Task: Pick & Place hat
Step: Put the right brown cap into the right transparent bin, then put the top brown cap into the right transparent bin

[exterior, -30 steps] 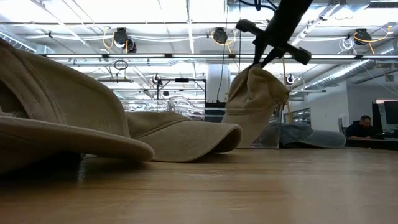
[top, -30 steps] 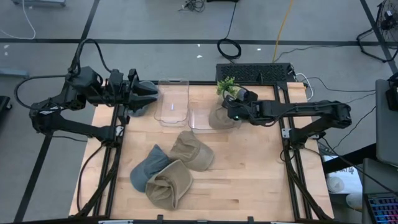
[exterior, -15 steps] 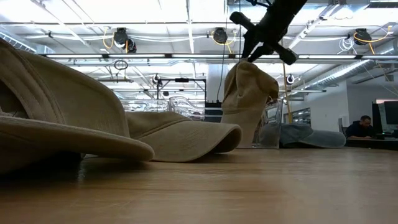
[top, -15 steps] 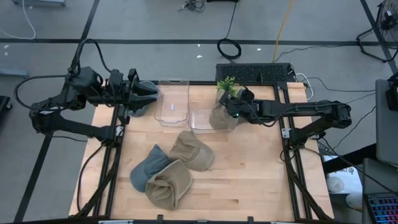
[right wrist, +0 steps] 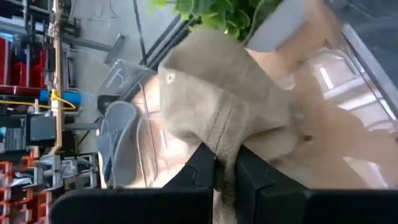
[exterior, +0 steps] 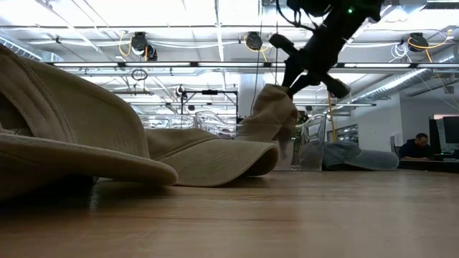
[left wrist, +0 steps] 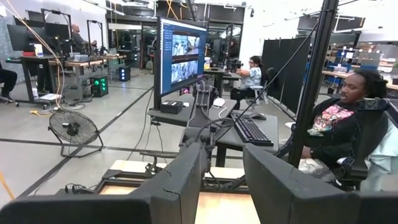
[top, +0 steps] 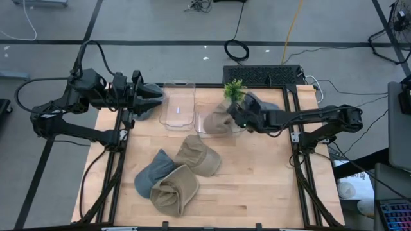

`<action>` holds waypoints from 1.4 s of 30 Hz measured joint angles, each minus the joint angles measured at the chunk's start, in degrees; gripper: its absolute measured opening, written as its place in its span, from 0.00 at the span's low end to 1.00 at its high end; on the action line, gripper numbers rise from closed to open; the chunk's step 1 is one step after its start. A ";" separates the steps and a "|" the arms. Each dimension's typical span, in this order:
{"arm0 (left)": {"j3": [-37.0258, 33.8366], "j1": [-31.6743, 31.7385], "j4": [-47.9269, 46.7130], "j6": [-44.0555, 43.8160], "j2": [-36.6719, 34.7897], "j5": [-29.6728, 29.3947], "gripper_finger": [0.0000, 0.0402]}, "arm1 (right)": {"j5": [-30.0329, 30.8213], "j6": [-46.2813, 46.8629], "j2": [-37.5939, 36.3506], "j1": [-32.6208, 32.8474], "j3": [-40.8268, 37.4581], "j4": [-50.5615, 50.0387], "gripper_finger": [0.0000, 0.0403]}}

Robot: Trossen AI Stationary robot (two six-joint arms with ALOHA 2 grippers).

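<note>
The right gripper (top: 236, 119) has its fingers pinched on a tan cap (top: 219, 120), dangling it over the clear bin (top: 207, 122) at the counter's (top: 257, 179) back; lowering and releasing looks next. The left gripper (top: 154, 94) waits, fingers spread.

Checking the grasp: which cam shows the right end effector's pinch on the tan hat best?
Right wrist view: both fingers close on a fold of the tan hat, filling the picture. Low view shows the hat hanging from the right end effector side-on. High view shows it small. Left wrist view: nothing.
</note>
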 joint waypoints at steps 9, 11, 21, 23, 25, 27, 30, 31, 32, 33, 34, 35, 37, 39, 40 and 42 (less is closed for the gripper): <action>0.00 0.00 -0.02 -0.02 0.00 -0.01 0.32 | 0.13 -3.00 -3.09 -0.27 -0.35 -6.55 0.03; 0.00 0.02 -0.01 -0.07 0.00 -0.02 0.32 | 1.01 -3.02 -4.29 -0.35 -0.36 -9.76 0.03; -0.02 0.02 0.00 0.00 0.00 -0.07 0.32 | 1.36 -4.64 -6.85 -0.72 -0.36 -15.89 0.04; -0.02 0.00 0.00 -0.01 0.00 -0.07 0.32 | 0.91 -6.05 -6.85 -0.72 -0.36 -14.86 0.10; -0.02 0.02 0.01 -0.10 0.00 -0.07 0.32 | 0.00 -6.52 -6.85 -0.72 -0.36 -14.73 0.19; -0.02 0.02 0.01 -0.13 0.00 -0.07 0.32 | -0.26 -6.69 -7.12 -0.72 -0.36 -14.72 0.28; -0.02 0.02 0.01 -0.17 0.00 -0.07 0.32 | -0.76 -6.82 -7.80 -0.72 -0.35 -14.59 0.40; -0.02 0.00 0.01 -0.15 0.00 -0.07 0.32 | -1.52 -7.05 -8.02 -0.72 -0.34 -14.63 0.44; -0.02 0.01 0.00 -0.15 0.00 -0.09 0.32 | -1.86 -7.98 -8.39 -0.72 -0.36 -14.64 0.47; -0.02 0.01 0.02 -0.15 0.00 -0.07 0.32 | -1.89 -9.25 -8.88 -0.72 -0.36 -14.53 0.50; -0.02 0.02 0.02 -0.15 0.00 -0.09 0.32 | -1.84 -10.57 -9.42 -0.72 -0.36 -14.17 0.52; -0.02 0.02 0.02 -0.15 0.00 -0.09 0.32 | -1.71 -11.69 -10.19 -0.72 -0.34 -13.73 0.54; -0.02 0.00 0.02 -0.15 0.00 -0.07 0.32 | -1.45 -13.99 -11.72 -0.72 -0.36 -12.69 0.57; -0.02 0.02 0.02 -0.15 0.00 -0.07 0.32 | -0.21 -18.09 -13.29 -0.79 -0.34 -9.24 0.58; -0.02 0.00 0.02 -0.15 0.00 -0.05 0.32 | 0.18 -20.60 -14.08 -0.79 -0.34 -7.71 0.59; -0.02 0.02 0.07 -0.18 0.00 -0.09 0.32 | 0.51 -26.16 -15.57 -0.81 -0.34 -3.60 0.58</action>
